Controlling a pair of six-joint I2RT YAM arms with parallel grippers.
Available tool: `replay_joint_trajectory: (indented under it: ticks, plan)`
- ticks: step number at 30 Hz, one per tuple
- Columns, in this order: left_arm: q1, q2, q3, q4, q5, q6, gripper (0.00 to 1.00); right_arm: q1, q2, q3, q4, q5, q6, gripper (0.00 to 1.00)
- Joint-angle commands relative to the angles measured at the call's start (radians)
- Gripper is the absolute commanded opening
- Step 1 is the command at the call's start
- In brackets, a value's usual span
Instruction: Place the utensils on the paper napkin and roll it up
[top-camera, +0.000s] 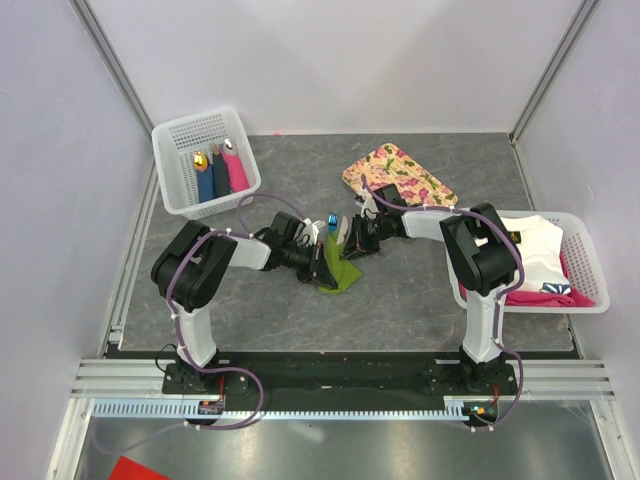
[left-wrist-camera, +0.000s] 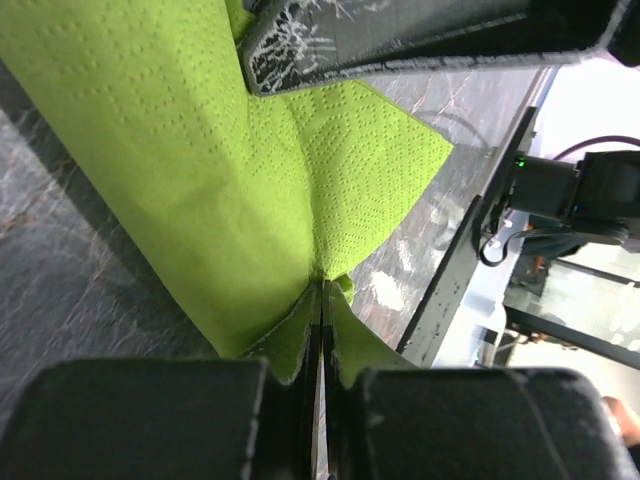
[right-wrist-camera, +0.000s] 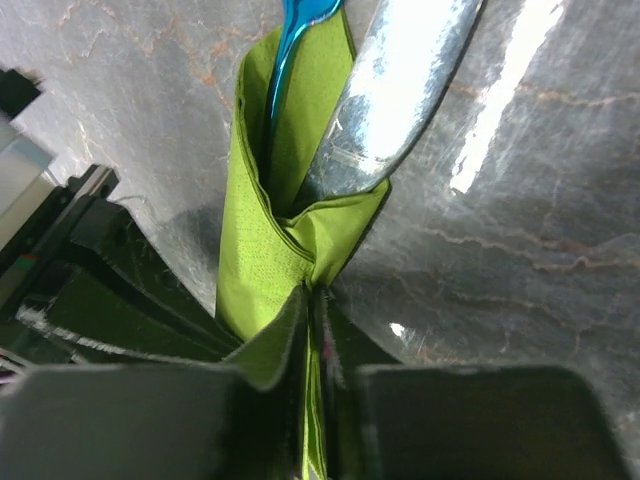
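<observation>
Top view: both arms reach to mid-table, where the left gripper (top-camera: 322, 262) and right gripper (top-camera: 352, 246) meet at a bunched green paper napkin (top-camera: 341, 276) lying on the grey table (top-camera: 420, 290).

Left wrist view: the left jaws are clamped on a napkin fold.

Right wrist view: the right jaws pinch the wrapped end of the napkin. A blue utensil (right-wrist-camera: 295, 40) and a silver utensil (right-wrist-camera: 400, 90) stick out of it.

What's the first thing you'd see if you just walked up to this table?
The bright green paper napkin in the middle of the table, pinched by both the left gripper and the right gripper. A shiny blue utensil and a silvery utensil poke out of its fold. Behind sits a pink-flowered cloth.
</observation>
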Motion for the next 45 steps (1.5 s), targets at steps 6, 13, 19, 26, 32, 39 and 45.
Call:
replay_joint_trajectory:
  ticks: [6,13,19,26,32,39,45]
  plan:
    - [-0.004,0.073,-0.005,-0.038,-0.066,-0.014,0.02,-0.039,-0.078,0.056,-0.095,0.086,-0.027,0.51]
    - [-0.004,0.054,-0.005,-0.037,-0.073,0.002,0.02,-0.028,-0.006,0.094,-0.103,0.074,0.031,0.63]
    - [-0.004,0.054,0.000,-0.041,-0.073,0.005,0.02,0.018,0.037,0.119,-0.102,0.095,0.046,0.63]
    - [-0.005,0.047,0.000,-0.043,-0.076,0.005,0.02,0.033,0.073,0.125,-0.187,0.251,0.020,0.58]
    - [-0.004,0.045,-0.002,-0.041,-0.083,0.005,0.02,0.047,0.085,0.099,-0.221,0.295,-0.011,0.32]
    - [-0.001,0.024,-0.006,-0.023,-0.080,0.002,0.02,0.043,0.079,0.087,-0.117,0.165,-0.021,0.00]
    - [0.036,-0.080,-0.034,0.043,-0.039,-0.026,0.26,0.034,0.042,0.068,0.012,0.138,-0.066,0.00]
